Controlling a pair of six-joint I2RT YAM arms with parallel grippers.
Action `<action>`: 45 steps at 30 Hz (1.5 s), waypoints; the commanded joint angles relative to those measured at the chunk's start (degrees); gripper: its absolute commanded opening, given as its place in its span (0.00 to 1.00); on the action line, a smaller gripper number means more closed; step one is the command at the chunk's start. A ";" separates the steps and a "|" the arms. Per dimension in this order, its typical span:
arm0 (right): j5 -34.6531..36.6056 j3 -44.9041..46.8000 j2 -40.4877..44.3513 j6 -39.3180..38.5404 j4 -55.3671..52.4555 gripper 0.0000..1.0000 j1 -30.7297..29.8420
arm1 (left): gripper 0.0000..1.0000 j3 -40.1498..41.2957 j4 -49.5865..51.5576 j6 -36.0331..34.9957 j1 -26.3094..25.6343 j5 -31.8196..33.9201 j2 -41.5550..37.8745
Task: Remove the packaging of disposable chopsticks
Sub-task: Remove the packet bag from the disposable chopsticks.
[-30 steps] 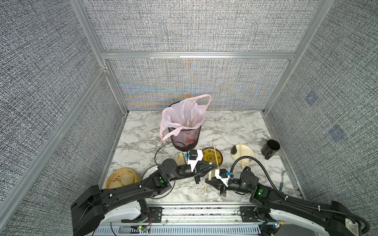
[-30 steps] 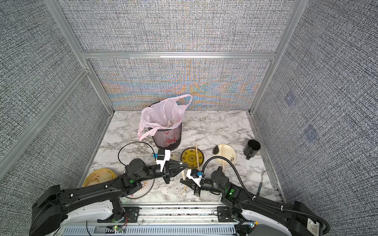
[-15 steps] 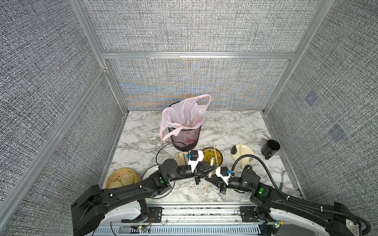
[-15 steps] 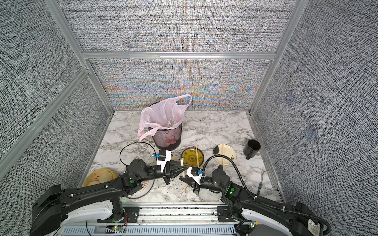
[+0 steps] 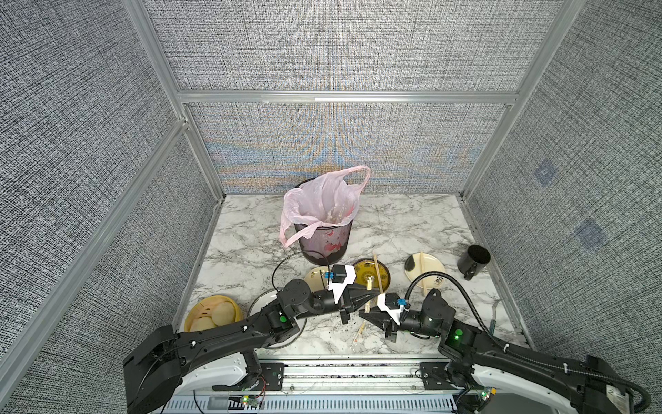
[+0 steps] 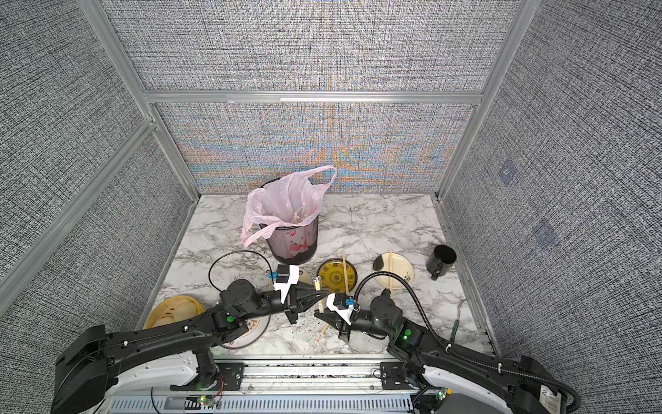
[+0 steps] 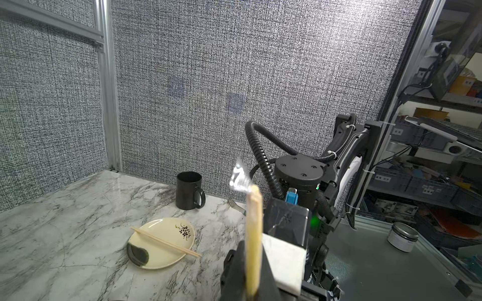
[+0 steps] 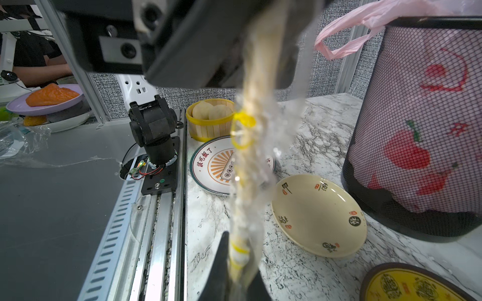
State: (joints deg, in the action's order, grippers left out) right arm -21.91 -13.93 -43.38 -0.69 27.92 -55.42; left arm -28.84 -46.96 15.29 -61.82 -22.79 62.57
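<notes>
One pair of disposable chopsticks [image 7: 253,229], pale tan, stands in my left gripper [image 7: 252,263], which is shut on it. Its clear packaging [image 8: 254,161], crinkled and with yellow bands, runs from the left gripper down to my right gripper [image 8: 241,268], which is shut on the sleeve's end. In both top views the two grippers meet tip to tip above the table's front middle, left gripper [image 5: 373,296] and right gripper [image 5: 362,314]. Another wrapped pair [image 5: 359,331] lies on the marble below them. Bare pairs rest on a yellow plate [image 5: 385,277] and a cream plate [image 5: 435,267].
A mesh bin [image 5: 324,240] lined with a pink bag stands behind the grippers. A black mug [image 5: 473,261] is at the right, a fork [image 5: 493,319] near the right edge, a bamboo steamer [image 5: 211,315] at the front left, and more plates lie under the left arm.
Both grippers stay shut on the same wrapped pair. The right arm has barely moved.
</notes>
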 commanded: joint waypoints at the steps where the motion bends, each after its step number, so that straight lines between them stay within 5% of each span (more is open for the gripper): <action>1: -1.06 -2.03 0.58 -1.94 5.36 0.00 0.05 | 0.01 0.89 4.03 0.06 0.03 -0.07 0.41; 45: -3.14 -3.00 2.68 -3.45 6.66 0.00 0.49 | 0.08 3.66 -0.03 1.88 0.03 0.78 4.05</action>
State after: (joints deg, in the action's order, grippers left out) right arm -22.72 -17.06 -41.23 -3.01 19.88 -54.74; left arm -25.91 -57.19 16.75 -61.84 -22.59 66.46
